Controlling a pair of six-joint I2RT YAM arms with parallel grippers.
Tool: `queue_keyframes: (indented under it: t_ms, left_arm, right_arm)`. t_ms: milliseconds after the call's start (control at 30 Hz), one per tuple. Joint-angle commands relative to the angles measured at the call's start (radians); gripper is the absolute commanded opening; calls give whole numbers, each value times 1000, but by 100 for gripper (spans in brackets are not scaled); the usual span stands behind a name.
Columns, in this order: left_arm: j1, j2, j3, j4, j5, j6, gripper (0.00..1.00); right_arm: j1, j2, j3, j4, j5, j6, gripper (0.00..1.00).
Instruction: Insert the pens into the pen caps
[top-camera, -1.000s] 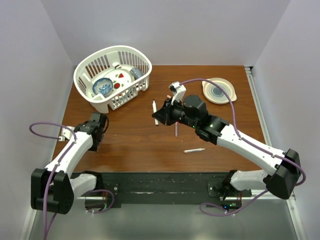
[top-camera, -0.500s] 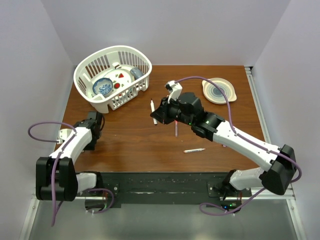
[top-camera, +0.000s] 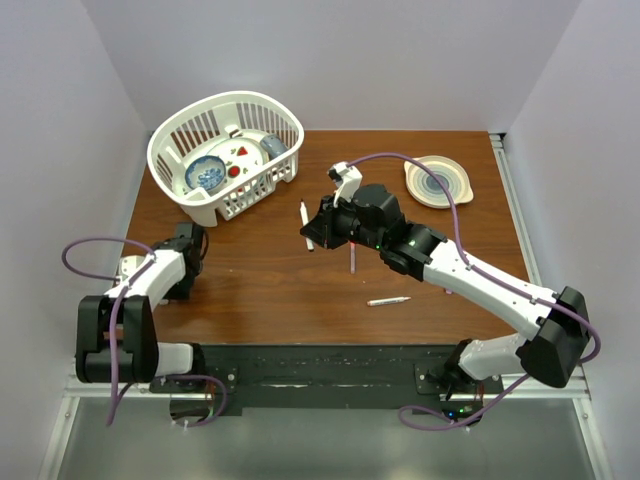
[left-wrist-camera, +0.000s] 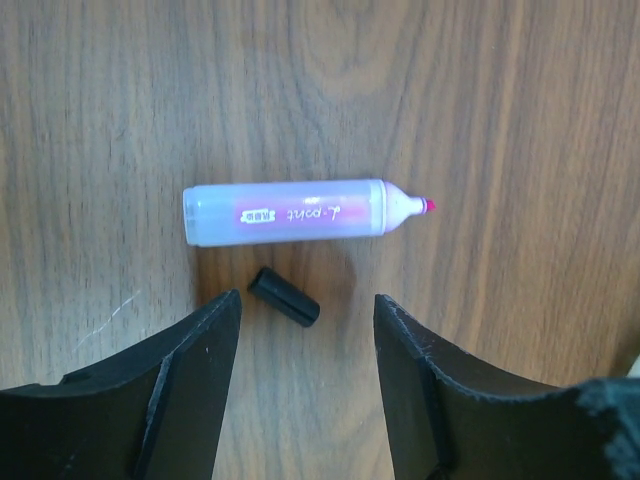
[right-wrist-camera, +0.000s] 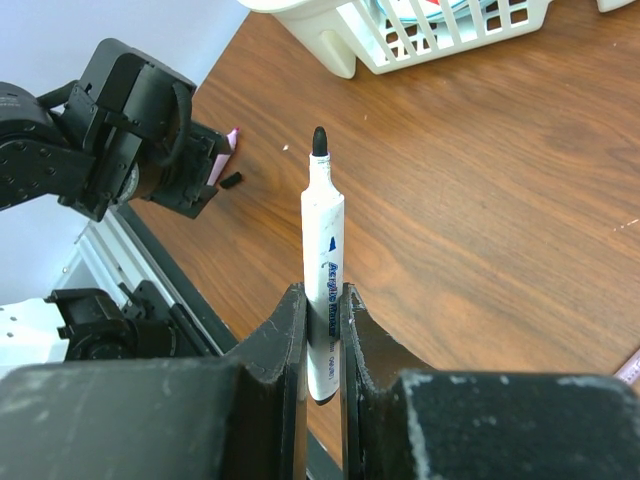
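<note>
My right gripper (right-wrist-camera: 320, 295) is shut on a white pen (right-wrist-camera: 323, 255) with a black tip and holds it above the table; from above the pen (top-camera: 305, 226) sticks out left of the gripper (top-camera: 320, 228). My left gripper (left-wrist-camera: 306, 296) is open, pointing down low over the table. A small black pen cap (left-wrist-camera: 283, 297) lies between its fingertips, nearer the left finger (left-wrist-camera: 190, 370). A lilac pen (left-wrist-camera: 290, 212) with a pink tip lies just beyond the cap. From above, the left gripper (top-camera: 188, 258) hides both. A pink pen (top-camera: 352, 258) and a white pen (top-camera: 388, 300) lie mid-table.
A white basket (top-camera: 262, 185) with dishes stands at the back left. A pale plate (top-camera: 437, 180) sits at the back right. The left gripper stands close to the table's left edge. A black rail (top-camera: 320, 375) runs along the near edge.
My right gripper has hardly moved with the white pen. My left arm has come down a little, the gripper staying low at the table's left side.
</note>
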Motion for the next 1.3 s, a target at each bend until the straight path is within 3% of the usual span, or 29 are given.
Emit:
queue_keyframes:
  t_ms: [0, 533, 667, 900, 1267]
  left_arm:
    - [21, 21, -12, 30, -35, 25, 61]
    - [23, 68, -18, 57, -38, 64, 59]
    - [26, 76, -19, 74, -28, 85, 47]
    - [30, 94, -29, 93, 23, 104, 38]
    - [26, -4, -58, 109, 133, 178, 2]
  right_arm:
    - [0, -11, 38, 20, 4, 0, 0]
    - [0, -28, 23, 20, 9, 0, 0]
    - [1, -32, 19, 19, 9, 0, 0]
    - [0, -75, -4, 22, 18, -6, 0]
    - [0, -138, -32, 29, 37, -36, 0]
